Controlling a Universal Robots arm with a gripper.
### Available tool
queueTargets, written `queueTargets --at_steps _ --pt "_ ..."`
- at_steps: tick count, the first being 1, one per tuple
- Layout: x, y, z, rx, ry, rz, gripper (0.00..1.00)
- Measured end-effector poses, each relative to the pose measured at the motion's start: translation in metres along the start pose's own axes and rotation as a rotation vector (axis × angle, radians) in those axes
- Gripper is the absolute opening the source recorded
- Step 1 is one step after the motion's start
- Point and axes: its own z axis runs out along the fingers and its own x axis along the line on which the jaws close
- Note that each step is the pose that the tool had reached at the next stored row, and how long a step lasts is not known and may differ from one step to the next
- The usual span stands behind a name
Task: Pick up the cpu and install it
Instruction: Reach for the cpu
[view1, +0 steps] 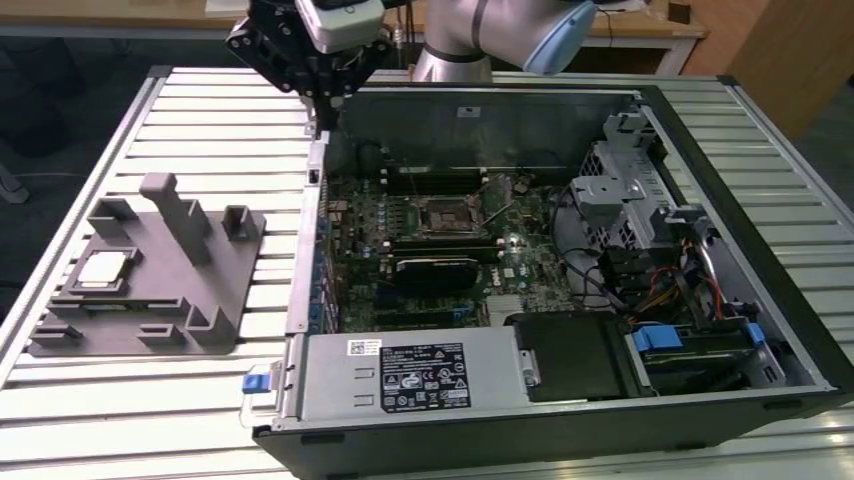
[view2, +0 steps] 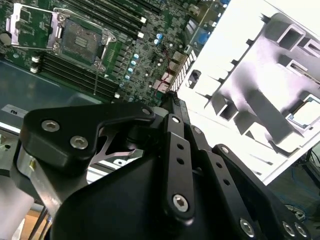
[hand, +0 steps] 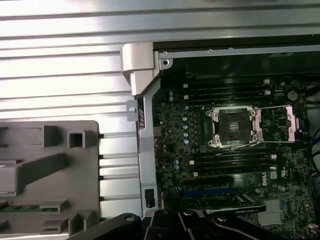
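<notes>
The cpu (view1: 104, 268), a pale silver square chip, lies in a recess of the grey plastic fixture (view1: 154, 290) on the exterior view's left; in the second wrist view the cpu (view2: 306, 112) sits at the fixture's far side. My gripper (view1: 324, 118) hangs high above the case's back left corner, far from the chip, shut with nothing in it. Its black linkage (view2: 170, 165) fills the foreground of the second wrist view. The motherboard's black socket (view1: 445, 217) (hand: 234, 125) (view2: 80, 40) stands uncovered, its metal load plate (hand: 276, 122) swung aside.
The open computer case (view1: 694, 120) lies on a slatted metal table (view1: 80, 400). Inside are memory slots (hand: 230, 160), a drive cage (view1: 627, 190), cables (view1: 667, 290) and a power supply (view1: 414, 375). The fixture's upright posts (view1: 174, 215) rise beside the chip.
</notes>
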Motion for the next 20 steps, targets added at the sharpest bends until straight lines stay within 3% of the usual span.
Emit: queueTargets --at_steps 20 --pt "0.0254 -0.0019 -0.0007 0.0000 0.0000 0.000 0.11"
